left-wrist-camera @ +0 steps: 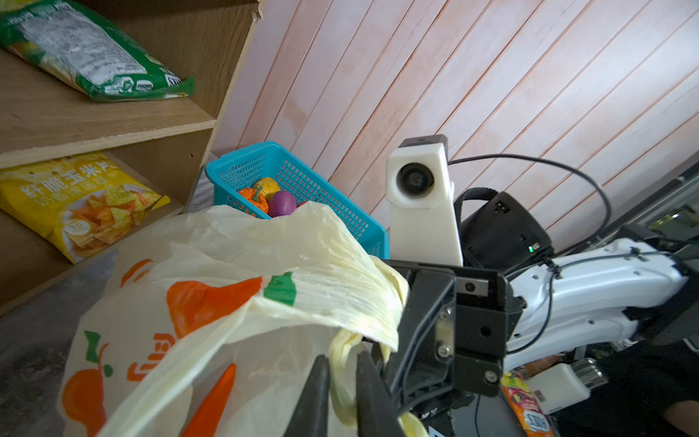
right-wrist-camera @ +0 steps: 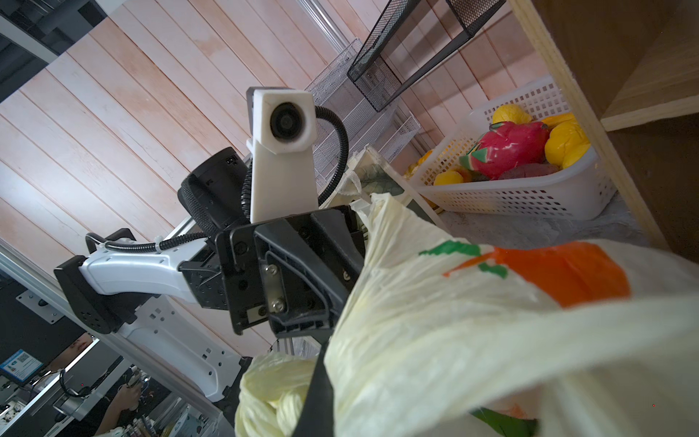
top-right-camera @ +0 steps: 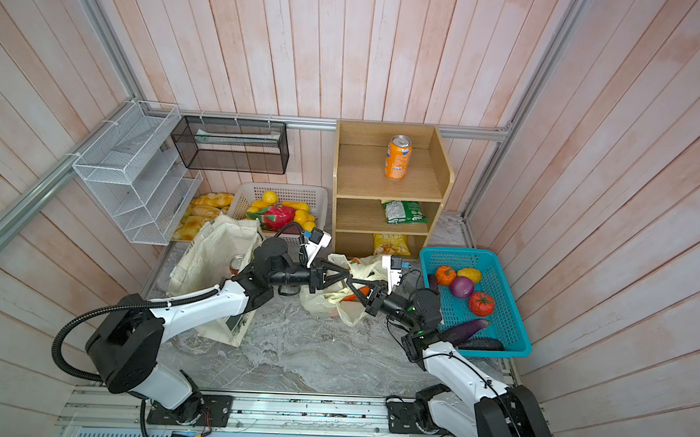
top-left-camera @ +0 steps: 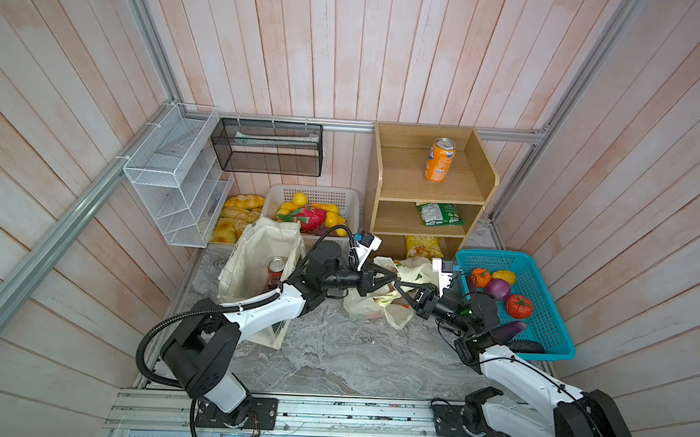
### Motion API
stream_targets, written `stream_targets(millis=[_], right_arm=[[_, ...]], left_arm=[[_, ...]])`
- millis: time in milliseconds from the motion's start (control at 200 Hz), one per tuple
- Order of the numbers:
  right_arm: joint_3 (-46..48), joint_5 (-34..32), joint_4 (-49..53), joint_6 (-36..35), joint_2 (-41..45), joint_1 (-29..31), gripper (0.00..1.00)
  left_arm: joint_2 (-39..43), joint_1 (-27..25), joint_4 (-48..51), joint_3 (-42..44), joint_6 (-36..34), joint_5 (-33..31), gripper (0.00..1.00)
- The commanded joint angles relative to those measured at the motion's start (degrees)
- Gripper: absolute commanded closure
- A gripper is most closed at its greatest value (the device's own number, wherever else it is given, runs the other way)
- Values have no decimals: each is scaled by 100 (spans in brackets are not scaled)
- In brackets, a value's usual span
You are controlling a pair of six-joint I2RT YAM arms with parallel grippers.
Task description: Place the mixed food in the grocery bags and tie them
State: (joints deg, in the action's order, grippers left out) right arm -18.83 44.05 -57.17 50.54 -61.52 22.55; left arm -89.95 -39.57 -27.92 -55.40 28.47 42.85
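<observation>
The pale-yellow plastic bag (top-left-camera: 376, 308) (top-right-camera: 326, 305) printed with oranges lies mid-table, and both grippers meet over its mouth. In the left wrist view my left gripper (left-wrist-camera: 342, 382) has its jaws closed on a twisted handle strand (left-wrist-camera: 340, 363) of that bag; an orange carrot (left-wrist-camera: 212, 405) shows through the film. My right gripper (right-wrist-camera: 321, 378) is shut in bunched bag plastic, with only one dark finger (right-wrist-camera: 317, 397) showing. In both top views the grippers (top-left-camera: 396, 280) (top-left-camera: 403, 291) nearly touch. The cream canvas tote (top-left-camera: 254, 255) stands open at the left with the red soda can (top-left-camera: 275, 267) inside.
A wooden shelf (top-left-camera: 429, 191) at the back holds an orange can (top-left-camera: 439, 160), a green packet (top-left-camera: 439, 214) and a yellow chip bag (top-left-camera: 421, 247). A blue basket (top-left-camera: 492, 255) of toy vegetables sits right. A white fruit basket (top-left-camera: 312, 189), bread (top-left-camera: 236, 216) and wire racks (top-left-camera: 176, 175) stand behind the tote.
</observation>
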Motion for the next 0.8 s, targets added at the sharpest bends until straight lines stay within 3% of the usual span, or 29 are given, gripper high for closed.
stream_targets(millis=[0,105,180,390,475,795], right_arm=[[-172,112,-128,-110,-18,-31,100],[-190,81,3,-156,3,-31,100],[-217,63,166,-200,41,-37,100],[-328,34,816,-308,290,-95,48],[-373,-20,1282,-372,504,-135,37],[-552,-235,3132,-385,1580,-161,29]], left_arm=[[-71,-44,-219,-152,1,153,90],[-66,-42,-224,-157,11,102,100],[-62,-29,-223,-155,18,63,100],[-23,-9,-277,-93,35,-159,100],[-9,27,-327,-59,62,-262,100],[21,112,-346,-15,67,-565,100]])
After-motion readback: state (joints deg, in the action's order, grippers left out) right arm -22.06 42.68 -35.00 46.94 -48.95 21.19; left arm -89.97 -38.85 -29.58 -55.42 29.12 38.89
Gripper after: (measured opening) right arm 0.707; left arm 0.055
